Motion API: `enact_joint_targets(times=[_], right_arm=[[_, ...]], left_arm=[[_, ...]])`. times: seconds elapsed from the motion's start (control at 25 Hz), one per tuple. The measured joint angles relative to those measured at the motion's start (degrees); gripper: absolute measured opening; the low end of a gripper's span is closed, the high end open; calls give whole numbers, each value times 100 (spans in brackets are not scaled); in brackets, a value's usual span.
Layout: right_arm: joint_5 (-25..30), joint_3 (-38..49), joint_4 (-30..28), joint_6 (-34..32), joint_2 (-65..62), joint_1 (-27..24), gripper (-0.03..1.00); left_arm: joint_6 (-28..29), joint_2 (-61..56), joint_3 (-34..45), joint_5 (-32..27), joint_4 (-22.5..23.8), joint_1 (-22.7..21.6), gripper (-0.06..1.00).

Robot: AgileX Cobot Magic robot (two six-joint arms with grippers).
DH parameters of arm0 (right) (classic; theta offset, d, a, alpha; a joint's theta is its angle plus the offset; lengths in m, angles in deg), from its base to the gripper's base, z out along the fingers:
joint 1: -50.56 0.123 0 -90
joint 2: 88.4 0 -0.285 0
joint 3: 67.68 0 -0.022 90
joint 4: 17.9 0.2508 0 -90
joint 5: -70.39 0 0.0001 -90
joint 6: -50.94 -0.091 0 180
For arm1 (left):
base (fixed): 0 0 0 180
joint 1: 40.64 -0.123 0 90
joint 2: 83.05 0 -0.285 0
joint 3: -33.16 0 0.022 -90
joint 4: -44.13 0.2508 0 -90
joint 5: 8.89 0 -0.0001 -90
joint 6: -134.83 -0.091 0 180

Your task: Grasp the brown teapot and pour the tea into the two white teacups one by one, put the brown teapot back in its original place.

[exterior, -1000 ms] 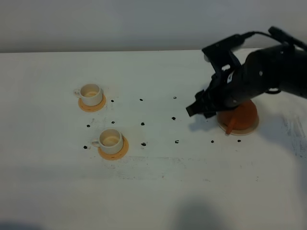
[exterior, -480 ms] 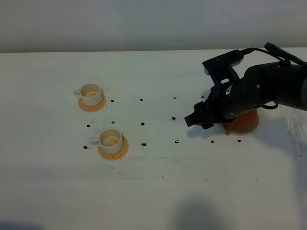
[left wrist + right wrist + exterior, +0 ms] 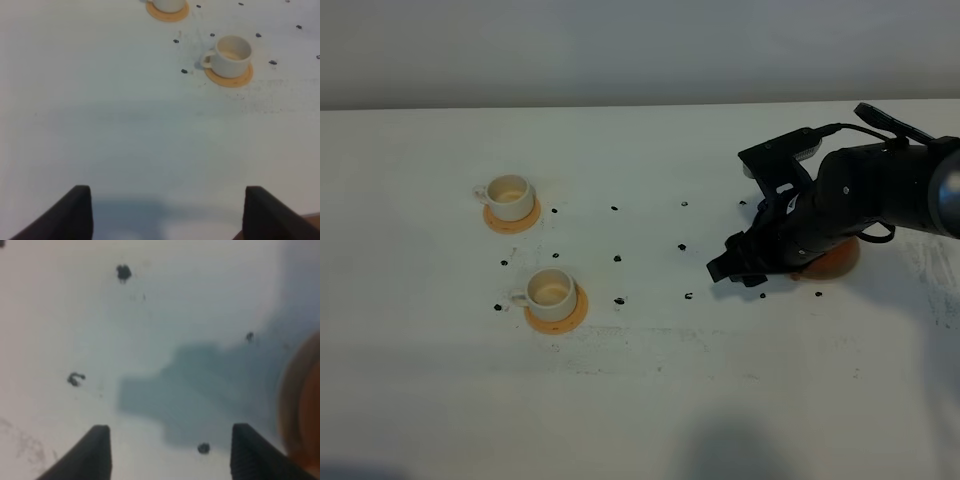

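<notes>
Working step one, grasping the teapot [image 3: 834,262]: it sits on the right of the tabletop [image 3: 650,400], mostly hidden behind my right arm. Right end effector [image 3: 735,272] is low, fingers spread, nothing between them. The wrist view puts the pot off to one side, not in the gap. Left end effector [image 3: 167,192] is spread and empty too, over bare tabletop. Far cup [image 3: 508,193] and near cup [image 3: 550,290] stand well apart from the pot. Next, I reckon: bring the right fingers round the handle, which I can't see, then close.
</notes>
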State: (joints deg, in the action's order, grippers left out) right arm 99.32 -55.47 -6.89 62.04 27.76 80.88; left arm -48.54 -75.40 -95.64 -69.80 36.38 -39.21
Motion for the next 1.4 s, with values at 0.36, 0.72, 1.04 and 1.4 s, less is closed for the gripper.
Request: enact_joint_targets(times=[0.36, 0.72, 1.04, 1.4], right_arm=[[329, 0, -86, 16, 6, -126, 51], [340, 0, -214, -71, 6, -143, 51], [368, 0, -306, -348, 6, -172, 51], [506, 0, -455, -697, 6, -233, 51]], left_arm=[[0, 0, 0, 0, 0, 0, 60], [0, 0, 0, 0, 0, 0, 60], [0, 0, 0, 0, 0, 0, 60], [0, 0, 0, 0, 0, 0, 60]])
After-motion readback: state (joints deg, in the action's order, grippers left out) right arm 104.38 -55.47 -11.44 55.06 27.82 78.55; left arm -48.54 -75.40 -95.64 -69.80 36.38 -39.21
